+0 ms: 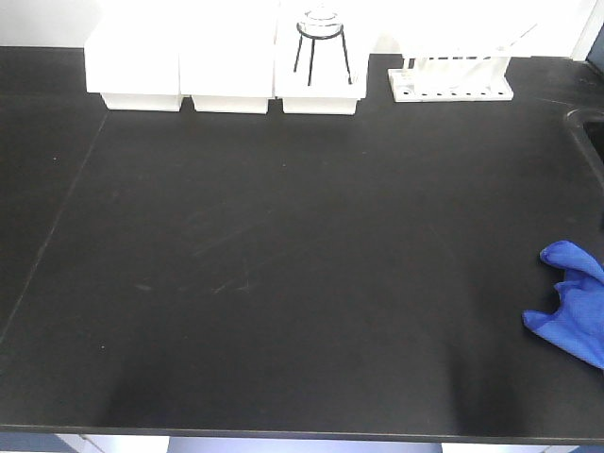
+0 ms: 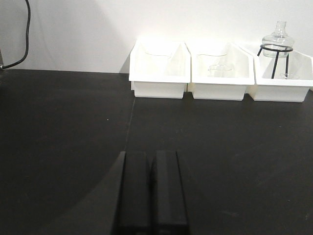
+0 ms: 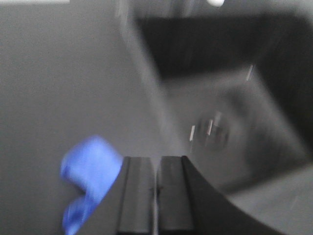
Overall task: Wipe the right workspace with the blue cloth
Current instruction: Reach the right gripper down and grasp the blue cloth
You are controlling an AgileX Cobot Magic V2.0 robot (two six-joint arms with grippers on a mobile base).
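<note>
The blue cloth (image 1: pixel 574 302) lies crumpled on the black bench at the far right edge of the front view. In the blurred right wrist view it (image 3: pixel 90 171) lies on the bench just left of my right gripper (image 3: pixel 156 164), whose jaws are together and hold nothing. My left gripper (image 2: pixel 151 161) is shut and empty over the black bench, far from the cloth. Neither arm shows in the front view.
Three white bins (image 1: pixel 222 71) stand along the back edge, one holding a glass flask on a black wire stand (image 1: pixel 321 42). A white tube rack (image 1: pixel 451 75) stands at the back right. A sink (image 3: pixel 220 112) opens at the bench's right side (image 1: pixel 590 132).
</note>
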